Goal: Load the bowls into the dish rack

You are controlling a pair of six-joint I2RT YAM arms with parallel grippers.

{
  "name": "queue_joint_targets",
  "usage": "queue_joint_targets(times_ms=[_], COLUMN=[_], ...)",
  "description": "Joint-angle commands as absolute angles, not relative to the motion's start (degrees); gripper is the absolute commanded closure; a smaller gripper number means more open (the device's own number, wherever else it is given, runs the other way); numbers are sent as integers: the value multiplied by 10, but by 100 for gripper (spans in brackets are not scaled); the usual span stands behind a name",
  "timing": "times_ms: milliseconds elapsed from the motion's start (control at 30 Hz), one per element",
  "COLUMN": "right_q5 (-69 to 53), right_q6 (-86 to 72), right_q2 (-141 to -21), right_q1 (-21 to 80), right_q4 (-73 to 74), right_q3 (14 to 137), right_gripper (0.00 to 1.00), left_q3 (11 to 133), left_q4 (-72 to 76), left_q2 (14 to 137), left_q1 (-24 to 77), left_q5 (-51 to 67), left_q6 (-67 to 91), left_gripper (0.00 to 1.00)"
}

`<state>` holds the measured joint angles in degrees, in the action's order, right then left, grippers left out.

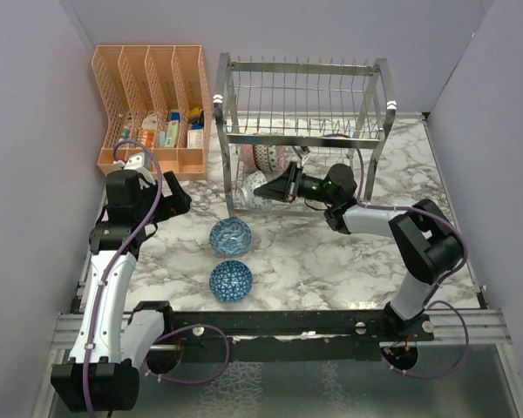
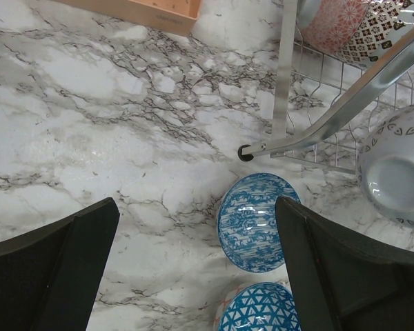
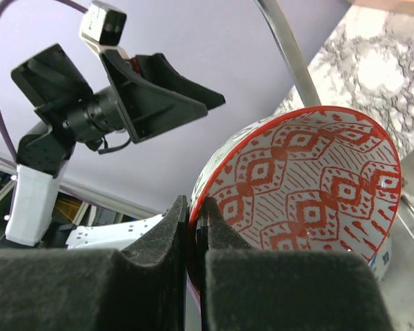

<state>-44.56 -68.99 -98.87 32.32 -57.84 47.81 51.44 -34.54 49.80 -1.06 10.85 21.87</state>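
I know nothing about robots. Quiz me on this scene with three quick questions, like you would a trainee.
1. True or false: the right gripper is shut on the rim of a red-patterned bowl.
2. Where are the two blue bowls? A in the wire rack; B on the table; C in a gripper.
3. Fill in: the left gripper is ____ and holds nothing.
Key: 1 true; 2 B; 3 open.

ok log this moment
right gripper: shut on red-patterned bowl by dish rack | left gripper: open | two blue bowls on table
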Motion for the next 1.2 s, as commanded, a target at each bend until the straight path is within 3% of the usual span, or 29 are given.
queue_joint_targets(times_ms=[0, 533, 1167], right_q5=[-411, -288, -266], right_q6=[-733, -788, -886], right_q2=[-1041, -1178, -1302], right_q1=[313, 301, 303], right_q4=[-682, -811, -869], right_q3=[524, 575, 614], right_gripper=[99, 99, 99], left_q3=[526, 506, 507], left_q4=[-344, -329, -327], left_q2=[489, 493, 501], left_q1=[-12, -13, -12], left_q5=[96, 104, 101], left_q6=[211, 211, 205], left_gripper=[1, 1, 1])
